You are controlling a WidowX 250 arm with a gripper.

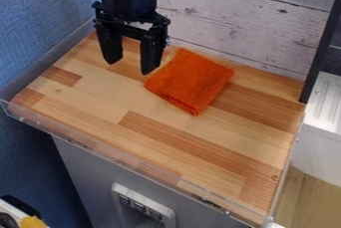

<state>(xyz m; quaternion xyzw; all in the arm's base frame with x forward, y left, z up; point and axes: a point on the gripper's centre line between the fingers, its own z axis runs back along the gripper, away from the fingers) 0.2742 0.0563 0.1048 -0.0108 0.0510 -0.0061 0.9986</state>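
Cloth of orange, textured fabric (193, 80), folded into a rough square, is laid flat just to the right of the black two-finger gripper (130, 67) as seen by the camera. Nothing is held by the gripper; its two fingers are spread well apart and pointed down, the right-hand one being nearest to the folded fabric. Beneath the gripper, a wooden board of light and reddish-brown strips (166, 140) is spread out, edged on the camera's side by a clear plastic rim (126, 160). Behind the gripper, a wall of whitewashed wood planks (233, 23) is seen, and to its left a blue textured wall (40, 23). Far to its right, beyond a black upright bar (322, 43), a white ribbed surface (326, 100) is placed.
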